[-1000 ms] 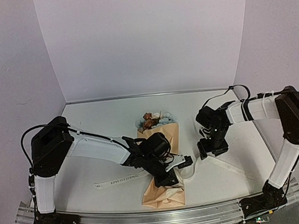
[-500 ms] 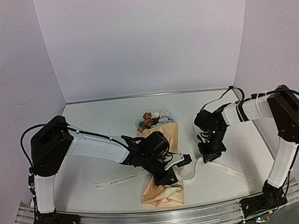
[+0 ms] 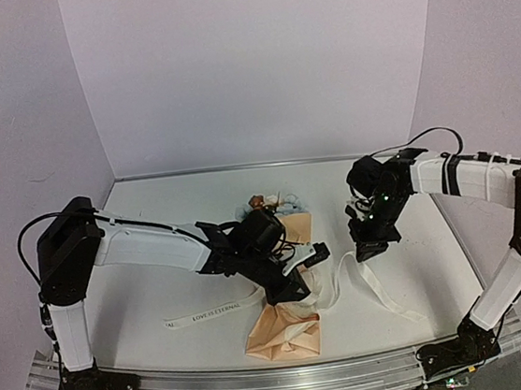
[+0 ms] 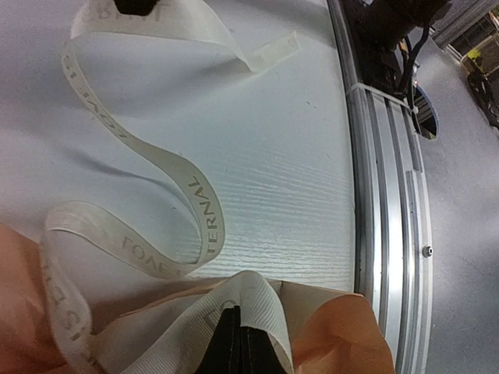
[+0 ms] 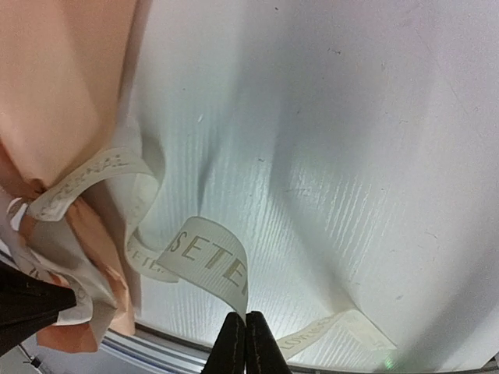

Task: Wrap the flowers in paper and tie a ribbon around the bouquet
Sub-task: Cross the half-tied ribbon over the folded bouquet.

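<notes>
My right gripper [image 5: 238,318] is pressed together, pinching the ribbon [image 5: 204,262] at bottom centre. My left gripper [image 4: 238,315] pinches it too, right over the bouquet [image 3: 284,332], which lies low in the centre of the overhead view.

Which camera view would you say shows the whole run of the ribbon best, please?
The top external view: the ribbon runs from its lettered tail on the left, across the bouquet, to the right gripper. Each wrist view shows only nearby loops, though the lettering reads clearer there.
</notes>
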`<control>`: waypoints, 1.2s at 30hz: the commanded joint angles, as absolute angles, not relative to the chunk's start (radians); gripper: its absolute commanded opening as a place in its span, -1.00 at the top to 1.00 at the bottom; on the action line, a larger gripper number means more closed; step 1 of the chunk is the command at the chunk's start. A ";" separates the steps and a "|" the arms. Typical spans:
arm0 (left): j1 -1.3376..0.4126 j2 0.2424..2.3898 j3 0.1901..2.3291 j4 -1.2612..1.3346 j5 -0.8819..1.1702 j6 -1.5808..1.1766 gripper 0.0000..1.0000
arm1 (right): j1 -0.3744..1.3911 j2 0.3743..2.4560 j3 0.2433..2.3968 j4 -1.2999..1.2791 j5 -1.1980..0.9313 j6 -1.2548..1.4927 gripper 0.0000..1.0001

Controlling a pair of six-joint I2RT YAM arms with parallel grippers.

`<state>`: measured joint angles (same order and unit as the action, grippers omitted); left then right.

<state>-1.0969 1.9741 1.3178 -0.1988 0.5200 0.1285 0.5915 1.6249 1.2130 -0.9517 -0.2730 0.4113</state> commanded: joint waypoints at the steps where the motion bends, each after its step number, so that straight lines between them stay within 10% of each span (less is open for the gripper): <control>1: -1.054 1.899 1.352 -0.130 0.510 0.137 1.00 | 0.590 1.581 1.291 -1.080 -0.292 0.430 1.00; 25: -1.051 2.021 1.492 -0.110 0.575 0.152 1.00 | 0.509 1.863 1.996 -1.255 -0.443 0.612 1.00; 36: -1.069 2.147 1.564 -0.089 0.429 0.110 0.82 | 0.582 1.786 1.966 -1.233 -0.561 0.636 1.00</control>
